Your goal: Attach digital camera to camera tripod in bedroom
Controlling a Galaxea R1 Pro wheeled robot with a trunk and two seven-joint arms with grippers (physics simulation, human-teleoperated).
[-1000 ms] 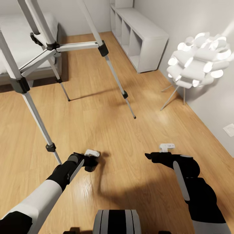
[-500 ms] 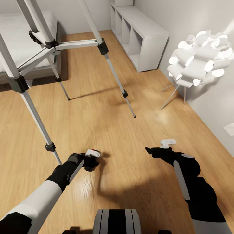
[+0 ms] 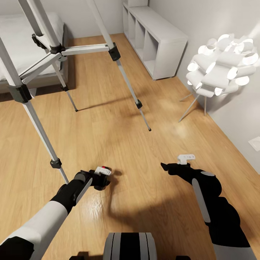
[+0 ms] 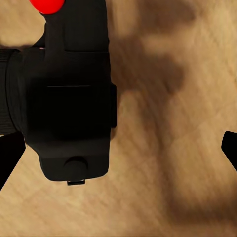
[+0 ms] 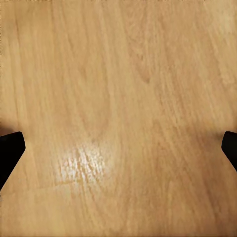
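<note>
A light wood plank floor [image 3: 119, 144] runs across the bedroom to white walls, with a low grey bed with a white mattress [image 3: 16, 47] at the far left, a white open shelf unit of cubbies [image 3: 155, 43] along the far right wall, and one white floor lamp with a clustered petal shade on thin legs [image 3: 220, 70] standing beside the right wall. The tall camera tripod with silver telescoping legs and black joints [image 3: 54, 54] stands on the floor ahead and to the left; three of its legs are visible, spread wide, their black feet resting on the wood. Both black-and-white arms reach forward and low over the floor, well apart from each other. The left gripper [image 3: 103, 177] points down at the small black boxy digital camera with a bright red round button [image 4: 69, 98], which lies on the floor near the closest tripod leg; in the left wrist view its two fingertips are spread wide, the left one overlapping the camera's lens and only the right one well clear of it. The right gripper [image 3: 169, 168] hovers over bare floor, its fingertips likewise spread wide apart in the right wrist view, with nothing between them.
</note>
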